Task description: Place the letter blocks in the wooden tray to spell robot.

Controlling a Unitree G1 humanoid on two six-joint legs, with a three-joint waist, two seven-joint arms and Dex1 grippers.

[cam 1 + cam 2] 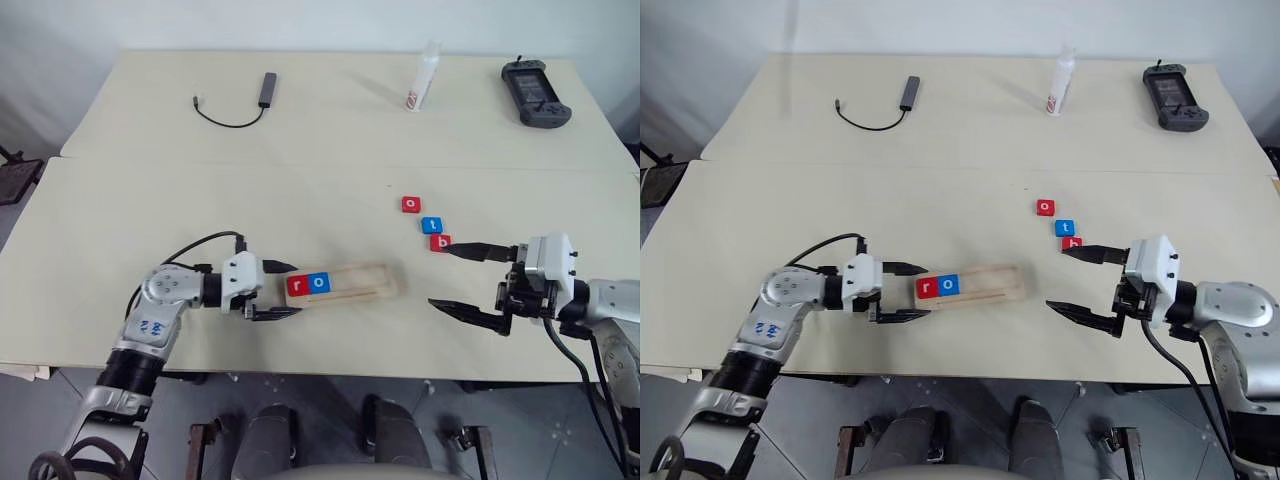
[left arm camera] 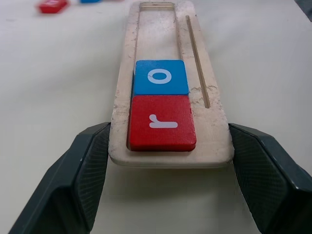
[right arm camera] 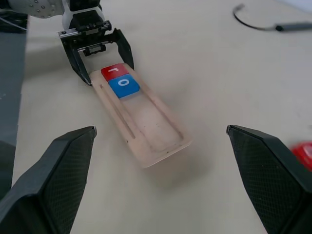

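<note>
The wooden tray [image 1: 365, 282] lies near the table's front edge. At its left end it holds a red "r" block [image 1: 297, 285] and, beside that, a blue "o" block [image 1: 318, 282]. My left gripper [image 1: 283, 290] is closed on the tray's left end, one finger against each side. Right of the tray and farther back lie three loose blocks in a short line: a red "o" [image 1: 411, 204], a blue "t" [image 1: 431, 225] and a red "b" [image 1: 440, 242]. My right gripper [image 1: 441, 276] is open wide and empty, right of the tray, its upper fingertip just beside the red "b".
At the back of the table lie a black cable with an adapter [image 1: 240, 105], a white bottle [image 1: 423, 80] and a black handheld controller [image 1: 537, 92]. A seam crosses the table behind the blocks. The table's front edge [image 1: 330, 372] runs just below both grippers.
</note>
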